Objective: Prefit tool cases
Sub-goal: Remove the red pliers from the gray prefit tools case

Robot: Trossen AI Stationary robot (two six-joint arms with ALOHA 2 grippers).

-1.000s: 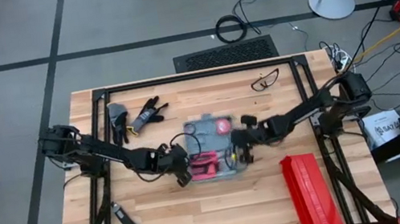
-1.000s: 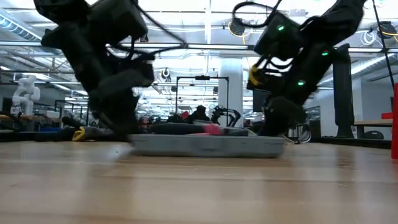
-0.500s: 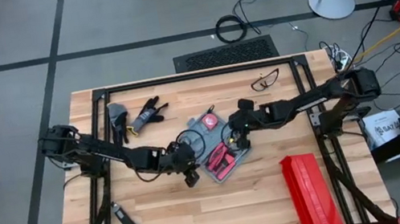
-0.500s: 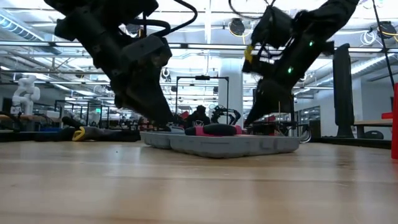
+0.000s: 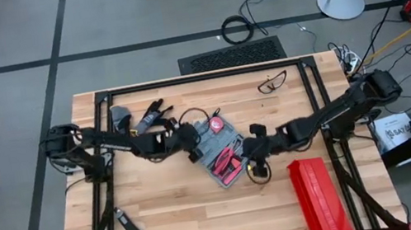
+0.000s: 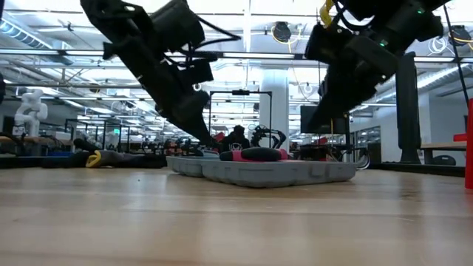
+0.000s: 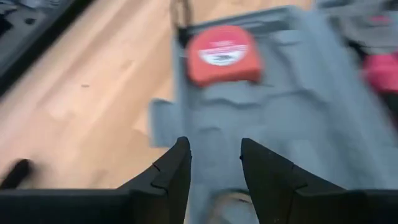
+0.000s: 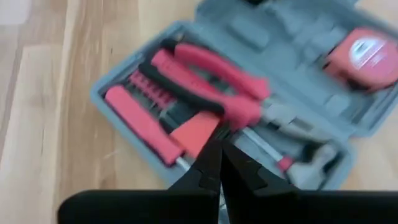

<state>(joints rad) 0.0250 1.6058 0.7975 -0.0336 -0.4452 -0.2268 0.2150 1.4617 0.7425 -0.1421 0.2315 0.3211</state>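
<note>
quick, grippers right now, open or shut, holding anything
Left gripper: open, holding nothing, at the tool case edge near the tape measure.
Right gripper: shut, holding nothing, over the case by the pliers.

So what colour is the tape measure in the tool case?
Red, with a pale label; the tape measure shows best in the left wrist view, inside the grey tool case.

case: blue-grey tool case (image 5: 222,151), flat, rounded corners
state: open, red-handled tools and red tape measure in its slots
pose: skewed, mid-desk
</note>
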